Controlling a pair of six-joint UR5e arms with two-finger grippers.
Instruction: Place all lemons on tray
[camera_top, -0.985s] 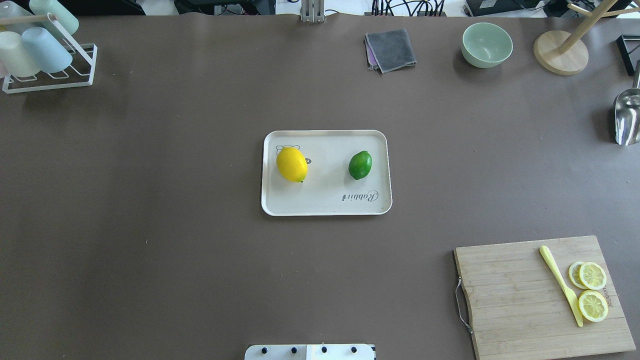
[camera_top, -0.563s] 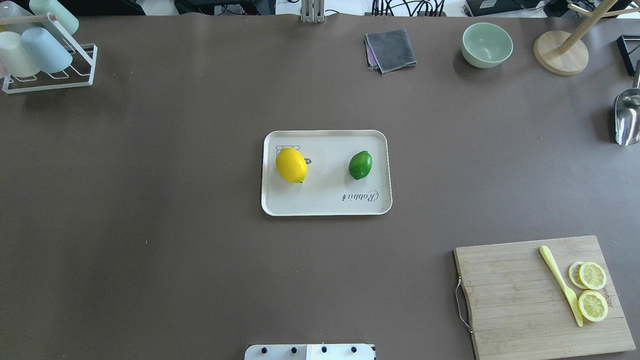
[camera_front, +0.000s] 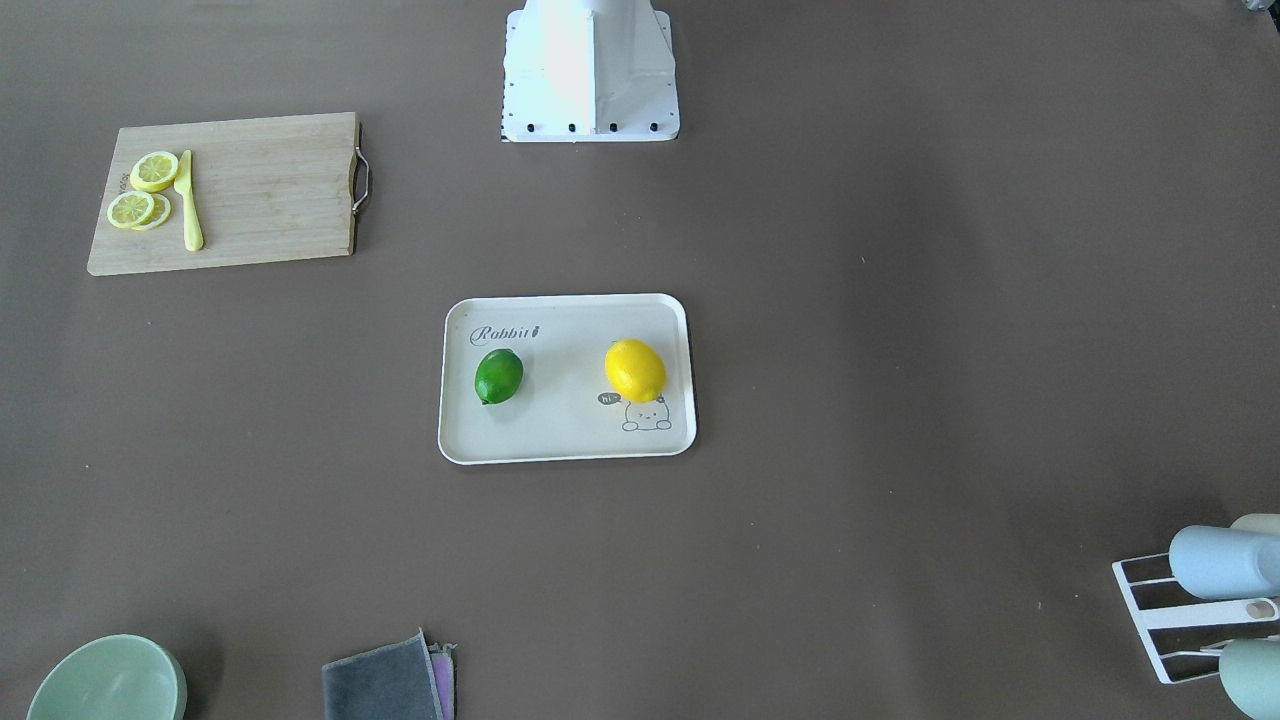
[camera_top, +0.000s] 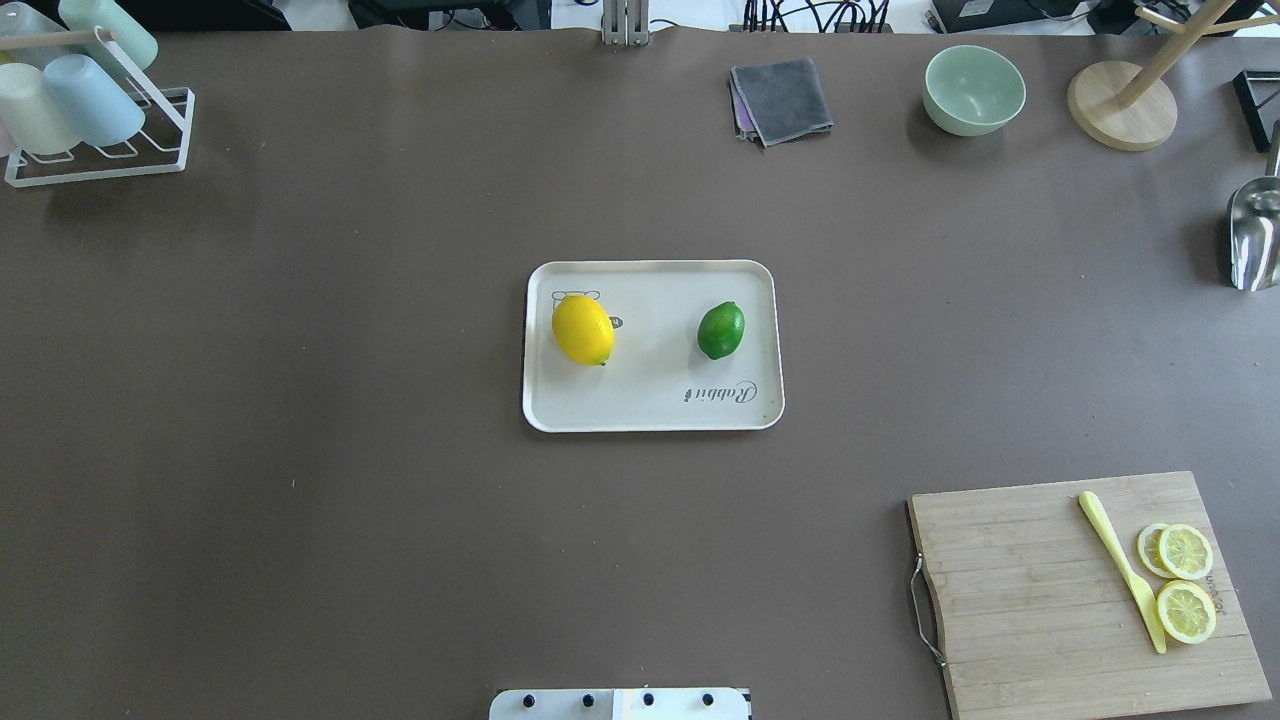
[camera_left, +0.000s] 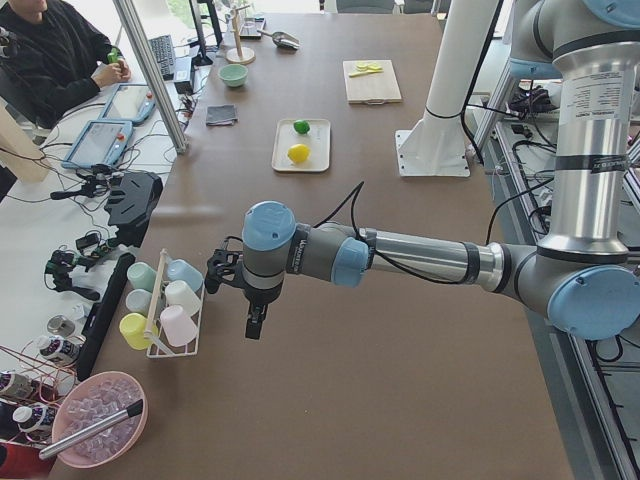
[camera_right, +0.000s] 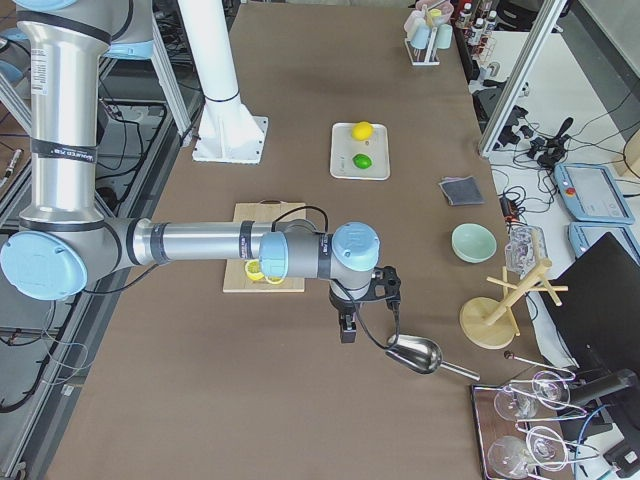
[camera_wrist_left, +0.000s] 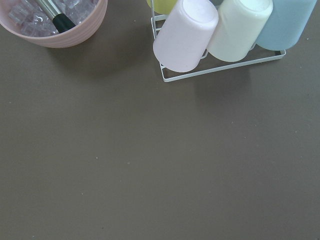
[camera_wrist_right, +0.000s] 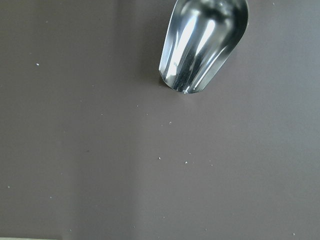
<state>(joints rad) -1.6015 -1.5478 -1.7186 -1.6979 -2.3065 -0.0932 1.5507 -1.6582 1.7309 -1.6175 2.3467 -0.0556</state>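
The cream-white tray lies in the middle of the table. The yellow lemon rests on its left part and the green lemon on its right part. In the front-facing view the yellow lemon is on the right of the tray and the green lemon on the left. My left gripper hangs far from the tray beside the cup rack. My right gripper hangs near the metal scoop. I cannot tell whether either is open or shut.
A wooden cutting board with lemon slices and a yellow knife lies front right. A green bowl, a grey cloth and a wooden stand are at the back. A pink bowl is beside the rack.
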